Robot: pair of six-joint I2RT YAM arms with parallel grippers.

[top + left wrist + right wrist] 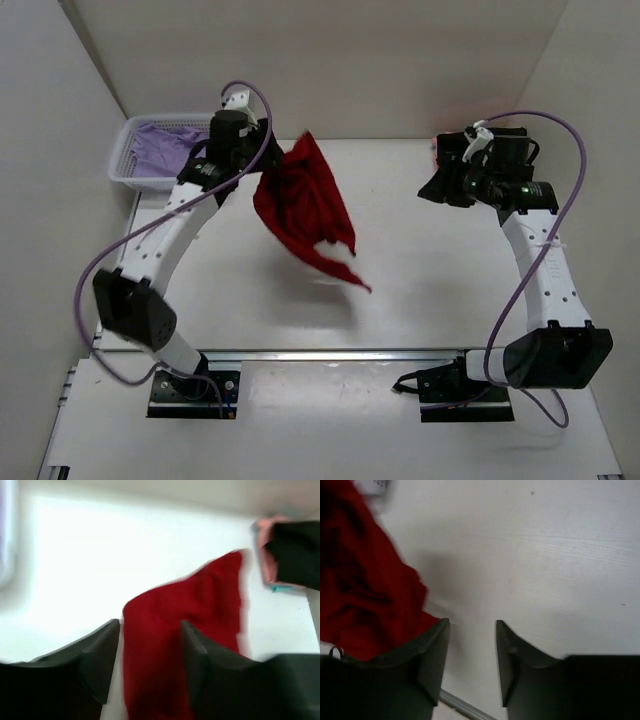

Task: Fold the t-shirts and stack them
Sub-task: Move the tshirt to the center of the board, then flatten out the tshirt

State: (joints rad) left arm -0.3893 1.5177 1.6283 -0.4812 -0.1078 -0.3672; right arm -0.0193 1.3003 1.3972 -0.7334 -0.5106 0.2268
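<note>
Drooping red t-shirt (305, 205) hangs just beside the left hand (150, 627).

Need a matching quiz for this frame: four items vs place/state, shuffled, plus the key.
Items:
1. red t-shirt
2. lavender t-shirt
3. basket
4. right gripper

Place/state:
A. jaws apart, nothing between them
B. far-left corner of the table
C. inside the basket
D. bunched up over the middle of the table

Pairs: 1-D, 2-C, 3-B, 4-A
</note>
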